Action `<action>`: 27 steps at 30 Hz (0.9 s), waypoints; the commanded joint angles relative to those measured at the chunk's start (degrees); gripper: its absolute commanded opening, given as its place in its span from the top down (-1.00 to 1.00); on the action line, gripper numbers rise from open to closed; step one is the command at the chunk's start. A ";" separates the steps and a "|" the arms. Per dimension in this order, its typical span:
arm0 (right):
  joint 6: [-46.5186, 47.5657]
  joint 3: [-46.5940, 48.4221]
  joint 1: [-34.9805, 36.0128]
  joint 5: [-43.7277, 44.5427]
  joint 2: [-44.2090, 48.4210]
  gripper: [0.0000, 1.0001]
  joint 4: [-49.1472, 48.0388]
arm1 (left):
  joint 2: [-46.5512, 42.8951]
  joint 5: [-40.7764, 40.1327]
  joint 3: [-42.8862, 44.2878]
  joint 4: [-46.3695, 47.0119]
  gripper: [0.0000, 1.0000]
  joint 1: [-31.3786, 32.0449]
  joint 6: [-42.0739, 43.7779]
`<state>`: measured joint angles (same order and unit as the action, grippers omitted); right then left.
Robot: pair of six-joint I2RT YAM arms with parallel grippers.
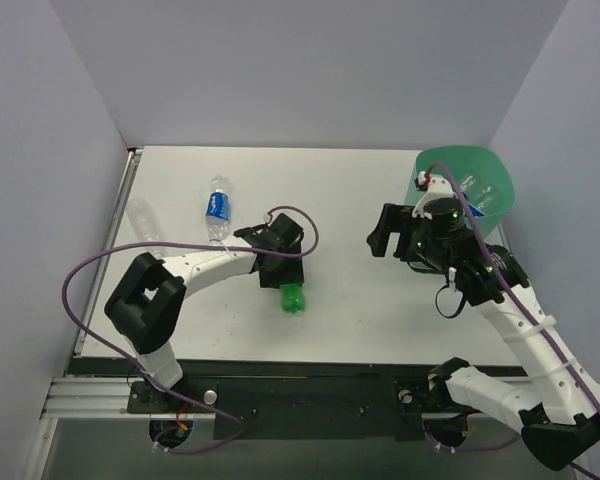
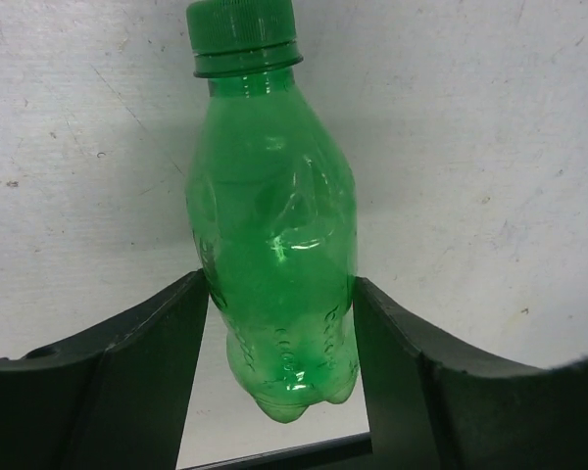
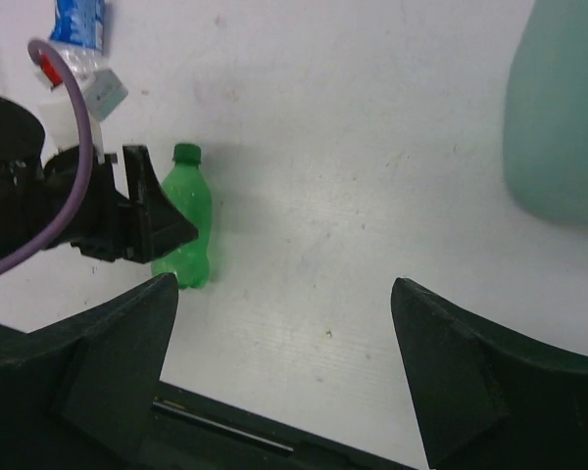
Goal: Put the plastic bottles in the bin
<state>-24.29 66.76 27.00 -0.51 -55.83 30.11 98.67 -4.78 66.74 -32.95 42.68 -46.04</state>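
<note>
Near table (image 1: 350, 300) centre, left jaws open around green bottle (image 1: 293, 298), right jaws wide, bin (image 1: 502, 200) at right edge.

Green bottle (image 2: 274, 245), mint-green bin (image 3: 559, 117)

A white table (image 1: 380, 190) fills the middle of the scene, its matte top lightly scuffed with small dark specks and faint scratches. Plain panels of pale grey-lilac close it in on three sides: the left wall (image 1: 40, 150), the far wall (image 1: 310, 70) and the right wall (image 1: 580, 120). A ridged metal rail (image 1: 80, 397) runs along the near edge. The light is even and soft, with only faint shadows
</note>
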 commanded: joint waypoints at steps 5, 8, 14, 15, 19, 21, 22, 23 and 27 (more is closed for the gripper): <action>-5.14 -7.16 8.76 2.08 -1.91 -0.70 -4.42 | -4.62 -1.81 7.35 -5.10 -0.64 -1.01 4.20; -6.12 -9.10 9.82 3.67 -3.14 -0.70 -7.86 | -10.23 -0.68 8.23 -6.34 -0.94 -3.64 4.73; -6.73 -8.23 13.33 1.39 -14.28 -0.71 -12.35 | -20.87 4.07 6.22 -7.82 -0.94 -14.61 6.05; -6.47 -7.10 14.47 1.04 -17.87 -0.72 -13.14 | -21.76 4.42 5.86 -8.35 -0.95 -18.03 6.31; -5.50 -0.86 16.85 -4.05 -29.73 -0.81 -12.27 | -27.91 6.53 3.23 -11.69 -0.94 -27.18 9.12; -5.50 1.78 18.34 -5.02 -34.24 -0.82 -13.05 | -29.67 6.97 1.91 -13.89 -0.94 -30.61 10.44; -5.67 2.75 19.13 -5.55 -36.78 -0.83 -14.01 | -30.37 7.15 1.47 -14.42 -0.94 -31.50 11.14; -5.85 3.19 19.40 -5.99 -37.93 -0.84 -14.89 | -31.25 7.32 0.42 -15.12 -0.95 -33.34 11.50; -6.12 6.71 19.84 -8.45 -46.02 -0.86 -15.96 | -33.54 8.20 -2.57 -16.26 -0.94 -37.04 12.47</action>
<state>-30.00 69.21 46.24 -5.93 -97.73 15.77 67.33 1.06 66.43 -45.67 8.56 -36.36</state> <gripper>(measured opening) 0.927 0.972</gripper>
